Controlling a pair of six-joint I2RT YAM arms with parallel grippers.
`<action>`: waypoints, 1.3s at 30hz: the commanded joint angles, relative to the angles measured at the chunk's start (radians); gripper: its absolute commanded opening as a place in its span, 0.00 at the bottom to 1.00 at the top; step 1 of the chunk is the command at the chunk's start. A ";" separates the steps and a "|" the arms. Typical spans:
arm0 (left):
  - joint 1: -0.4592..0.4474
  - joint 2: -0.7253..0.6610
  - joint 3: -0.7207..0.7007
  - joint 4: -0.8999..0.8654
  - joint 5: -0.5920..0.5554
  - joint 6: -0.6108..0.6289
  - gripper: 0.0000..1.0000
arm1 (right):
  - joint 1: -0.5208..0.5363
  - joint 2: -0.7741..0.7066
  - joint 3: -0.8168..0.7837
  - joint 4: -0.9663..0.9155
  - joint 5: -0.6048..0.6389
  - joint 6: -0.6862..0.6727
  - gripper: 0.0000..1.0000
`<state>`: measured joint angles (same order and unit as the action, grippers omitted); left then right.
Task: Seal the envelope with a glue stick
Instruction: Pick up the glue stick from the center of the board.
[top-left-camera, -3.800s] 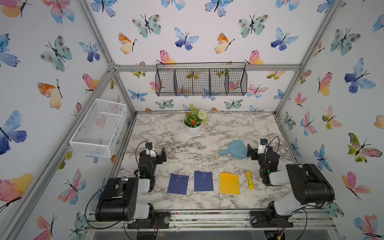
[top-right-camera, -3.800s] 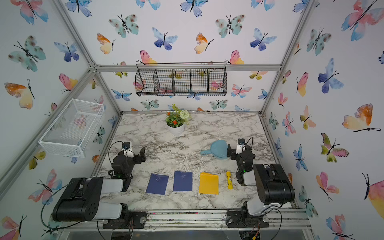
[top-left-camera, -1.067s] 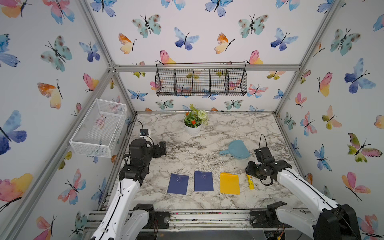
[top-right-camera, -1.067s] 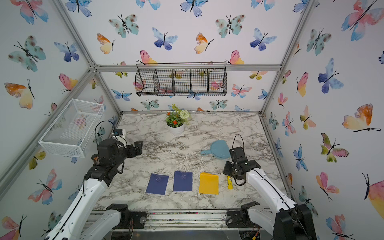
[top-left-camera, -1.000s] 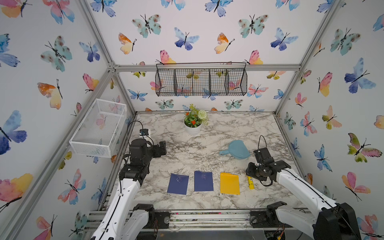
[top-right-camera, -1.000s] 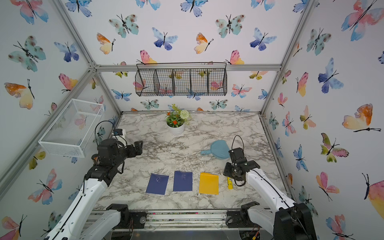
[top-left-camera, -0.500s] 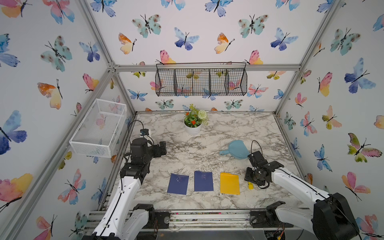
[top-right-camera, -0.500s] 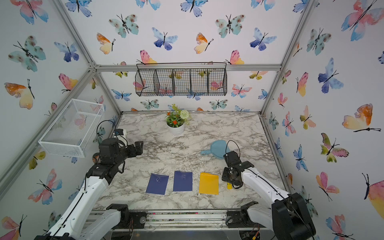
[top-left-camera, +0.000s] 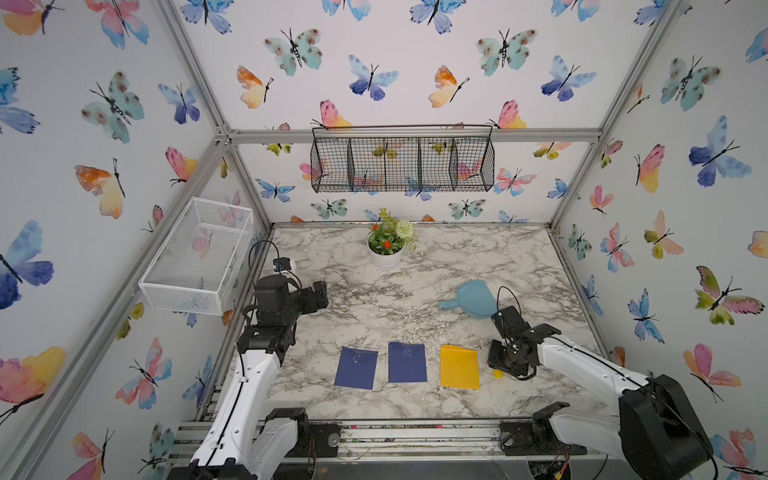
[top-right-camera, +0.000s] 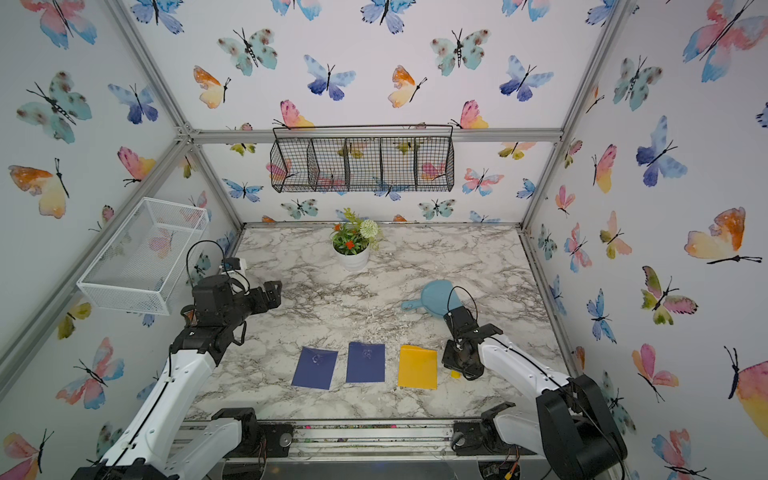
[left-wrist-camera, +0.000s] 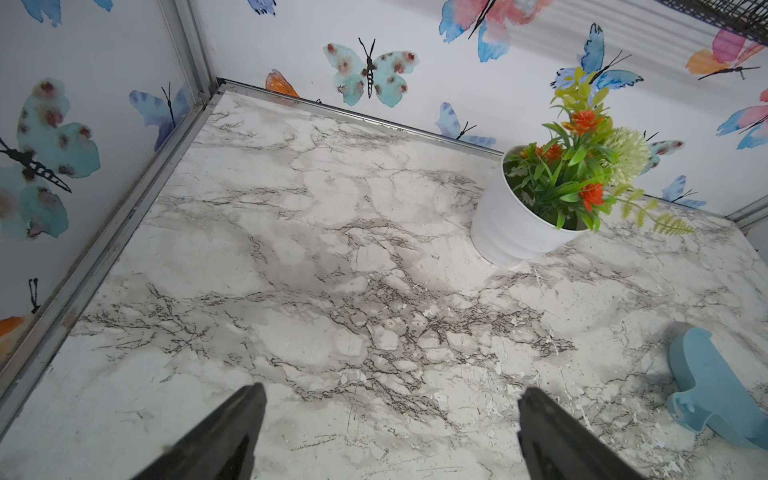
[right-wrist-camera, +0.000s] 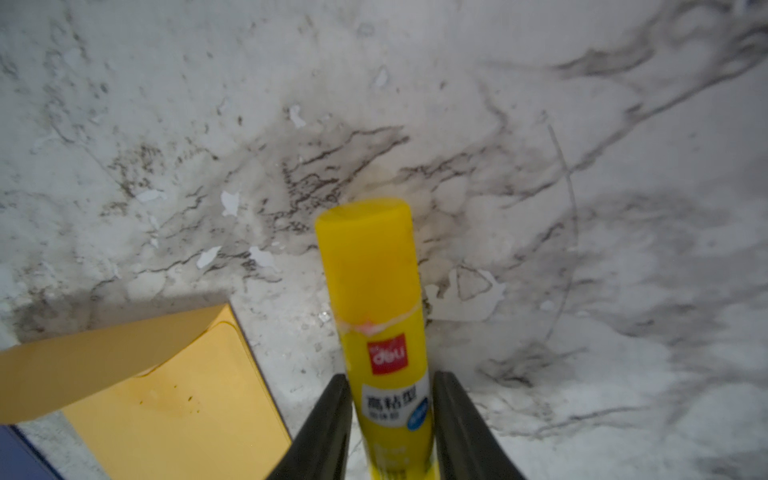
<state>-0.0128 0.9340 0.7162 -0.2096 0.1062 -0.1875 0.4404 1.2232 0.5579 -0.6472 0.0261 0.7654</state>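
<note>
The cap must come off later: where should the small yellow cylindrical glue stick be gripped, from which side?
Grip the yellow glue stick on its labelled body, clear of the cap, from above: it lies flat on the marble table, sides exposed.

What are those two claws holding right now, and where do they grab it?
The right gripper pinches the glue stick by its labelled body, cap end free; the left gripper is open, holding nothing.

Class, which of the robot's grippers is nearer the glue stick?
Right. The right gripper straddles the glue stick, a finger against each side; the left gripper hangs open far across the table, past the yellow envelope.
</note>
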 joint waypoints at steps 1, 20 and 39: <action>0.010 0.000 0.016 0.018 0.026 -0.005 0.98 | 0.008 0.013 -0.012 0.001 -0.007 0.005 0.35; 0.014 -0.027 0.048 -0.001 0.161 0.025 0.99 | 0.008 -0.113 0.144 0.053 -0.033 -0.150 0.14; -0.498 0.056 0.331 -0.195 0.062 -0.022 0.97 | 0.009 -0.142 0.233 0.435 -0.605 -1.083 0.02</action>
<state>-0.4271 0.9833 0.9977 -0.3477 0.2386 -0.2131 0.4423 1.0935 0.7444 -0.2386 -0.4320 -0.0898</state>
